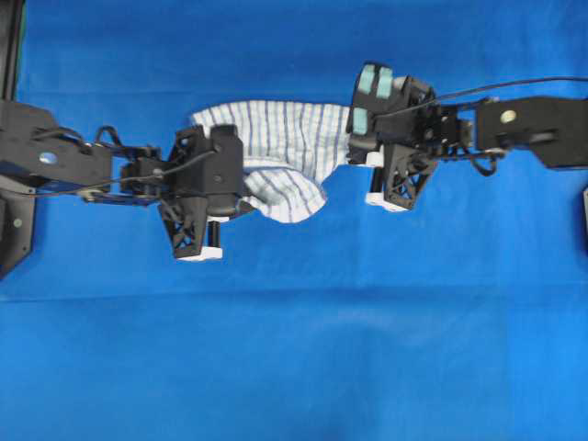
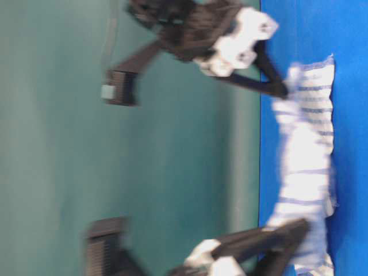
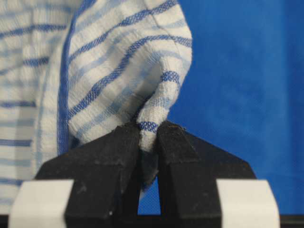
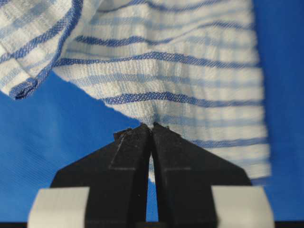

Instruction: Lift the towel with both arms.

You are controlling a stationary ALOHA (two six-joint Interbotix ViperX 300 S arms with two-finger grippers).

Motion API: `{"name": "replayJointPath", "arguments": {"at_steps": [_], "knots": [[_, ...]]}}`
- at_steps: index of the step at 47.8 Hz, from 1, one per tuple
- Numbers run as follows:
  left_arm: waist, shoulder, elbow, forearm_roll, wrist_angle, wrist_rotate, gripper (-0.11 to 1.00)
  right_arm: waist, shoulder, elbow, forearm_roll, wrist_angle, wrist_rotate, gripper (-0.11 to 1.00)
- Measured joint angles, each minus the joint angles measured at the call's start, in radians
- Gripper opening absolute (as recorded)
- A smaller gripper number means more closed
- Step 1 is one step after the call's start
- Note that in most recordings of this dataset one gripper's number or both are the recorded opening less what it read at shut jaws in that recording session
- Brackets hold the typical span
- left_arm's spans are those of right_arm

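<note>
The towel (image 1: 289, 152), white with thin blue stripes, hangs bunched between the two arms above the blue table cover. My left gripper (image 3: 148, 129) is shut on a folded corner of the towel (image 3: 114, 71); the cloth is pinched between the black fingertips. My right gripper (image 4: 152, 127) is shut on an edge of the towel (image 4: 180, 80), the tips pressed together on the fabric. In the overhead view the left gripper (image 1: 246, 179) holds the towel's left end and the right gripper (image 1: 354, 147) its right end. The table-level view shows the towel (image 2: 305, 167) stretched between both grippers.
The blue table cover (image 1: 294, 349) spreads under everything. The left arm's black body (image 1: 55, 161) reaches in from the left edge, the right arm's (image 1: 524, 129) from the right, with pale green tape patches (image 1: 372, 83) near its wrist.
</note>
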Motion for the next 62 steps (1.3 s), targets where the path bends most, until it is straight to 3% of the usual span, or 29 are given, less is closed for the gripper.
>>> {"name": "replayJointPath", "arguments": {"at_steps": [14, 25, 49, 62], "knots": [[0.002, -0.267, -0.041, 0.000, 0.098, -0.002, 0.03, 0.012, -0.193, -0.101, 0.000, 0.183, 0.002, 0.01], [0.034, -0.405, -0.146, 0.000, 0.247, 0.006, 0.03, 0.018, -0.265, -0.244, 0.000, 0.319, -0.011, 0.01], [0.109, -0.492, -0.463, 0.000, 0.531, 0.017, 0.03, 0.057, -0.299, -0.612, -0.003, 0.541, -0.107, 0.01], [0.109, -0.494, -0.601, 0.000, 0.626, 0.018, 0.03, 0.075, -0.301, -0.727, -0.003, 0.591, -0.126, 0.01]]}}
